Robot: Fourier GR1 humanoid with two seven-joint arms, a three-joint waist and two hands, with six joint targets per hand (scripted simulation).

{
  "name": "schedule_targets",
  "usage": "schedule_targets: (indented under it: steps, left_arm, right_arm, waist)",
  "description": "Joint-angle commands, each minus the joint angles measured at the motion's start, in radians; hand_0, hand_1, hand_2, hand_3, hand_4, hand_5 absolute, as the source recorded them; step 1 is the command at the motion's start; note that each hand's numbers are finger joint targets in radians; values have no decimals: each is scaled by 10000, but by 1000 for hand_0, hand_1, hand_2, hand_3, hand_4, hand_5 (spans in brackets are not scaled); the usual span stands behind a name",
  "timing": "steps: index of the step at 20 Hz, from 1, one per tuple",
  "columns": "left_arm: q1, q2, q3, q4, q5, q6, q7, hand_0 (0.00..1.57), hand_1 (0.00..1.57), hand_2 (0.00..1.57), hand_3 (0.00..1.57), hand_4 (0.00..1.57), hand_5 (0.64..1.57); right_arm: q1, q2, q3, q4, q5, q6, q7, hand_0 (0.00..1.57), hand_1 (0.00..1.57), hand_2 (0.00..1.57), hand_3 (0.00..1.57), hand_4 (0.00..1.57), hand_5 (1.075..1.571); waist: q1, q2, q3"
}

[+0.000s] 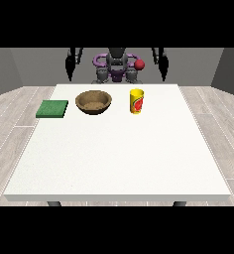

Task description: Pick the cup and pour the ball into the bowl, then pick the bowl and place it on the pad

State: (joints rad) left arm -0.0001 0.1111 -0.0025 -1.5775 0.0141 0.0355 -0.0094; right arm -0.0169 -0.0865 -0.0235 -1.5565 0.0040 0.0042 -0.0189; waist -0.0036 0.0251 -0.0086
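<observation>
Yellow cup (pixel 136 101) stood upright on white table (pixel 119 158), brown bowl (pixel 93 102) just beside it, green pad (pixel 52 108) beyond the bowl, both hands (pixel 69 63) (pixel 163 59) hung behind the table, finger state impossible to tell, red ball visible behind the table.

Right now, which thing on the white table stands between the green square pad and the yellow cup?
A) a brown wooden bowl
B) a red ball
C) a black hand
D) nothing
A: the brown wooden bowl sits on the white table, with the green square pad at its left in the view and the yellow cup at its right.
</observation>
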Motion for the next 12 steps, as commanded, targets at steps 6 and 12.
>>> schedule_targets:
  steps: [6, 12]
  left_arm:
    - [-265, 474, 80, -1155, 84, -111, 970, 0, 0, 0, 0, 0, 1570]
    - [-3075, -1089, 564, -365, 1600, 1085, 891, 0, 0, 0, 0, 0, 1569]
  right_arm:
    - [-146, -538, -135, -1051, -80, 125, 1072, 0, 0, 327, 492, 846, 1565]
    - [-1722, 847, 3324, -2141, -937, -3159, 1573, 0, 0, 254, 407, 842, 1568]
  waist:
    - [-85, -2900, 72]
    - [-646, -1442, 80]
